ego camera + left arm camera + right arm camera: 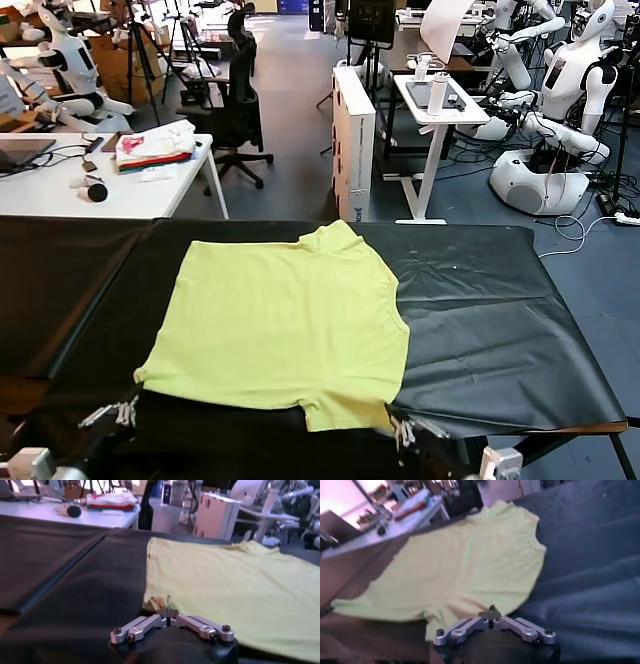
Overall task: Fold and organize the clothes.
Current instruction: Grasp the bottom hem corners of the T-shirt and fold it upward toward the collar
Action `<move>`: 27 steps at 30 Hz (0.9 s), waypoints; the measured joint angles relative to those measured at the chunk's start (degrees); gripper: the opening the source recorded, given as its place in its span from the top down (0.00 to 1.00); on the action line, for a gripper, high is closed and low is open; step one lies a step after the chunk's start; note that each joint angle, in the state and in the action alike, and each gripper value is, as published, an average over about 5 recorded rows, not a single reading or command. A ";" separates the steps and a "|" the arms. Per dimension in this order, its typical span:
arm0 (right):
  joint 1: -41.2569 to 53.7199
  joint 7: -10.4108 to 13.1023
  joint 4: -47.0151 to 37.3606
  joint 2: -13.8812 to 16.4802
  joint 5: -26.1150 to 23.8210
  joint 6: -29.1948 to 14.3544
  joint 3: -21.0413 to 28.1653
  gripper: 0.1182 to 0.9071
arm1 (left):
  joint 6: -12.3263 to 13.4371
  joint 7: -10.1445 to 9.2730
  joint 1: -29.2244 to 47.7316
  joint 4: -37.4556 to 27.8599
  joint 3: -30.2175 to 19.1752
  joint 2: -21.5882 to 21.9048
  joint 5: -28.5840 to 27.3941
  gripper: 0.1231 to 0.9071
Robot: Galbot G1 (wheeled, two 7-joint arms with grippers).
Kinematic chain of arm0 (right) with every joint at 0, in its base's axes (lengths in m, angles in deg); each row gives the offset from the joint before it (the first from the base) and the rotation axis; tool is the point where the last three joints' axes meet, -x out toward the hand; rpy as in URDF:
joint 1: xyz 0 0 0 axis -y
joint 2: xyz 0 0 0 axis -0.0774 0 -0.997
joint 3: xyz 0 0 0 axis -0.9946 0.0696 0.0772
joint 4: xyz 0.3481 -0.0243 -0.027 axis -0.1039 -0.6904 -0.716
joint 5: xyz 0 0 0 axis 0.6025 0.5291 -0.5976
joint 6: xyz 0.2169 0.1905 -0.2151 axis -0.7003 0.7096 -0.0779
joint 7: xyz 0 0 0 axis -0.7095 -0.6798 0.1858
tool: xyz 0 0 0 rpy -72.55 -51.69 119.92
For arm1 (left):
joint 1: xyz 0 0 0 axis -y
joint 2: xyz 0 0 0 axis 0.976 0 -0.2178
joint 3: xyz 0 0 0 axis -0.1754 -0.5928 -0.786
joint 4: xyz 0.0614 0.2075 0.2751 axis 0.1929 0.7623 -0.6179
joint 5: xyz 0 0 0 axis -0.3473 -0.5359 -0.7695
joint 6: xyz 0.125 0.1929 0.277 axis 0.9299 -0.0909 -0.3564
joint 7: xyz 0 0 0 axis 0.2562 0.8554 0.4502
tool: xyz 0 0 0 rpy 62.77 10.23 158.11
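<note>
The clothes are one lime yellow-green T-shirt (285, 320) spread flat on the black-covered table (480, 330), neck toward the right. My left gripper (125, 408) is at the shirt's near left corner. In the left wrist view the left gripper (168, 611) is shut, with the puckered corner of the T-shirt (235, 575) pinched at its tips. My right gripper (403, 430) is at the near right sleeve. In the right wrist view the right gripper (491, 611) is shut on the near edge of the T-shirt (470, 565).
Behind the black table stands a white table (60, 190) with a white, red and pink cloth pile (155, 148). An office chair (235, 100) and a white cabinet (352, 140) stand farther back. Other robots (560, 110) are at the back right.
</note>
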 joint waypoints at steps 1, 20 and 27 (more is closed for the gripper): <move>1.59 -0.09 -1.19 -0.15 -0.01 -0.21 0.50 0.97 | -0.07 -0.01 1.04 -0.25 -0.36 0.03 -0.03 0.97; 18.52 -1.43 -19.16 -5.92 -2.56 -2.88 7.31 0.97 | -1.10 -0.45 19.11 -11.58 -6.53 1.36 -0.97 0.97; 22.74 -1.22 -24.27 -7.29 -3.25 -3.15 8.42 0.97 | -1.17 -0.43 22.34 -15.30 -7.31 2.59 -1.05 0.97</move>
